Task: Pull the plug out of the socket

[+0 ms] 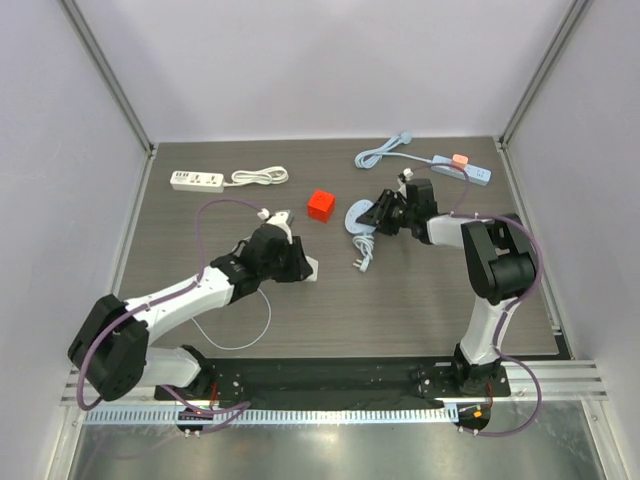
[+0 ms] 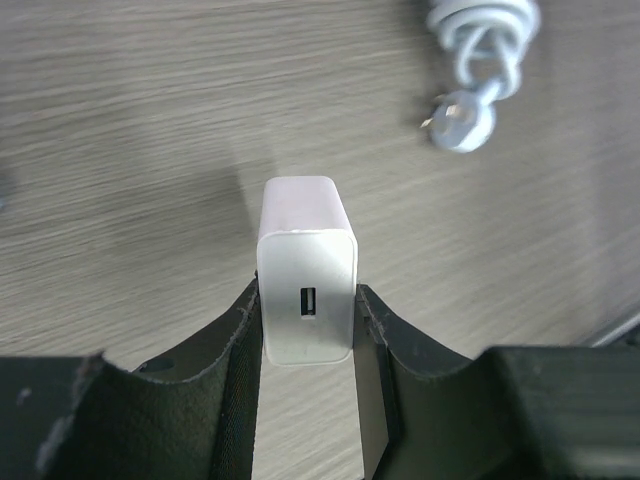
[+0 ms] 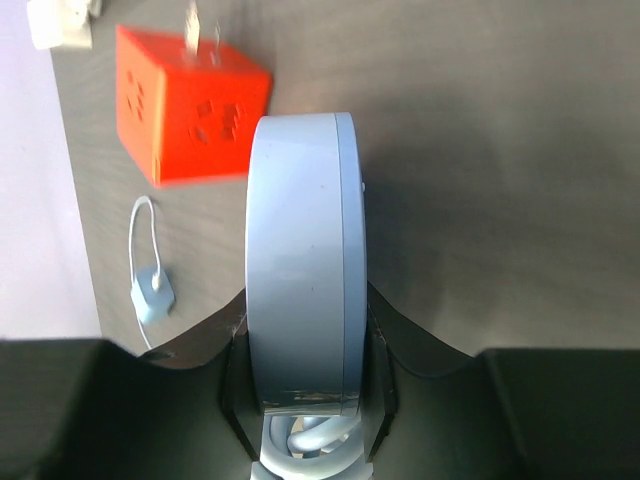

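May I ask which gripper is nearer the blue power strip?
Right. The right gripper, gripping the blue disc, is just down-left of the blue power strip; the left gripper, gripping the white charger, is farther.

The widest open lane is the bare table (image 1: 400, 310) at 5 o'clock from the disc (image 1: 357, 217), between the arms. Obstacles ring the disc. The cube (image 1: 320, 205) is just beside it at 10. A plug (image 1: 360, 262) and its cord lie near at 6. The left gripper (image 1: 303, 267) with its charger (image 1: 311, 268) sits at 8. Strip (image 1: 196, 180) and coil (image 1: 260, 177) lie farther out, 9 to 10, and a blue strip (image 1: 462, 166) lies at 2.
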You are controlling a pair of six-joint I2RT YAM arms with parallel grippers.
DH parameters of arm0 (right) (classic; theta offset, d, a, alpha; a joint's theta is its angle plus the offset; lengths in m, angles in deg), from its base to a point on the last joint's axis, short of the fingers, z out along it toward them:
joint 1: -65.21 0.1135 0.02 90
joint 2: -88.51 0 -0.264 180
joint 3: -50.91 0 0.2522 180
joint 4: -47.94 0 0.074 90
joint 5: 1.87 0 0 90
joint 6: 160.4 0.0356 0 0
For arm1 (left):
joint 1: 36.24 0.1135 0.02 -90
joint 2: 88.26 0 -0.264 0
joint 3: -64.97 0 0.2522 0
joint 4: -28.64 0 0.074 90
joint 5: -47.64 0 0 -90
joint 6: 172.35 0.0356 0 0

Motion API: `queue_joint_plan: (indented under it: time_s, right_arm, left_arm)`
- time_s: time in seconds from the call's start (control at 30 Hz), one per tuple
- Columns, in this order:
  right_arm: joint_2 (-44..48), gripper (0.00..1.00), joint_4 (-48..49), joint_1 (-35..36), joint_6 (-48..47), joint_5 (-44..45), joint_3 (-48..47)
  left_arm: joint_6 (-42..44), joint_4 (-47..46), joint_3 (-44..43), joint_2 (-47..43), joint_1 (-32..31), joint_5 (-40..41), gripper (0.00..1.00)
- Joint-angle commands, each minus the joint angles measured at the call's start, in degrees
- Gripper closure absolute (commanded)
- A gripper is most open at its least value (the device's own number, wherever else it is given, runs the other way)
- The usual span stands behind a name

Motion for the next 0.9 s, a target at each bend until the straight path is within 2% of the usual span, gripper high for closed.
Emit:
queue_joint_plan:
  time_s: [0.0,0.2,0.4,0.5,0.53,0.63,0.67,0.7,0.73,0.87]
  right_arm:
    - [-2.7,0.92,0.5,-0.2,-1.7,-0.7,-6.1]
    - [-6.3,0.85,-1.9,-0.6,-4.4,1.9,-10.0]
    - [-12.5,0.72,-6.6,-0.7,-5.0,1.6,-18.2]
    - [-12.5,0.6,-8.5,-0.7,-6.1,3.0,-19.6]
    - [-12.1,0.48,-9.0,-0.8,-7.0,4.3,-19.6]
    - [-11.6,0.36,-11.7,-0.8,-8.1,5.4,-20.4]
    - [-11.1,0.33,-12.1,-0.9,-8.4,5.6,-20.5]
    - [-10.9,0.3,-13.0,-1.0,-8.5,5.6,-20.5]
    - [-10.4,0.25,-13.4,-1.0,-8.5,5.6,-20.3]
    - [-5.6,0.14,-14.2,-1.1,-9.3,8.3,-17.3]
  left_arm:
    - [-3.8,-4.3,1.6,1.3,5.1,-6.5,1.0]
    - [-6.1,-6.8,3.2,3.2,6.7,-10.4,1.0]
    - [-6.1,-6.3,4.3,2.7,6.7,-10.9,1.0]
    - [-6.0,-6.7,5.3,2.1,6.7,-11.6,0.97]
    - [-5.9,-6.7,5.5,1.5,6.7,-11.6,0.95]
    - [-5.8,-6.8,6.0,1.3,6.7,-11.6,0.83]
    - [-5.7,-6.6,6.0,1.3,6.8,-11.7,0.74]
    - [-5.6,-6.2,5.7,1.3,6.8,-11.9,0.69]
    - [-5.4,-6.0,5.5,1.2,6.7,-11.9,0.57]
    - [-5.1,-4.3,4.9,-0.9,6.7,-11.6,0.37]
